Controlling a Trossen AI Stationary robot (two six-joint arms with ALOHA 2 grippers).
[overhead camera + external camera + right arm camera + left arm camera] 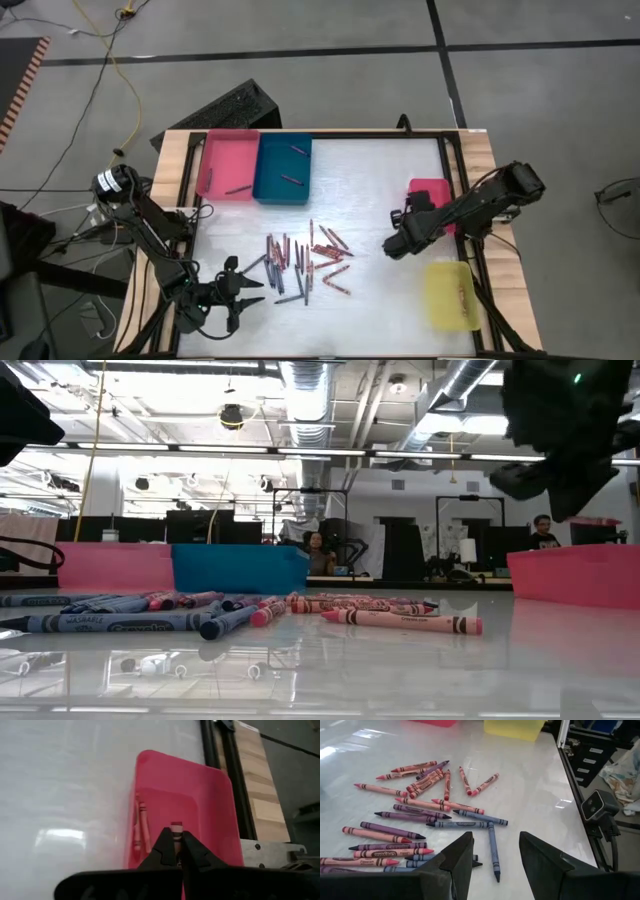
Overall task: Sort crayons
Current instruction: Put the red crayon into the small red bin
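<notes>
Right gripper (176, 851) pinches a red crayon (175, 829) over the red tray (210, 795) (3 o'clock edge). Left gripper (495, 857) fingers apart, empty, at 7 o'clock beside the crayon pile (305, 260) mid-table.

A glossy white table (380, 185) with wooden edges holds a loose pile of crayons (305, 262) near its middle, pink tray (227, 163) and blue tray (282, 168) touching at the far edge, a red tray (431, 190) and yellow tray (450, 295) along the right.
</notes>
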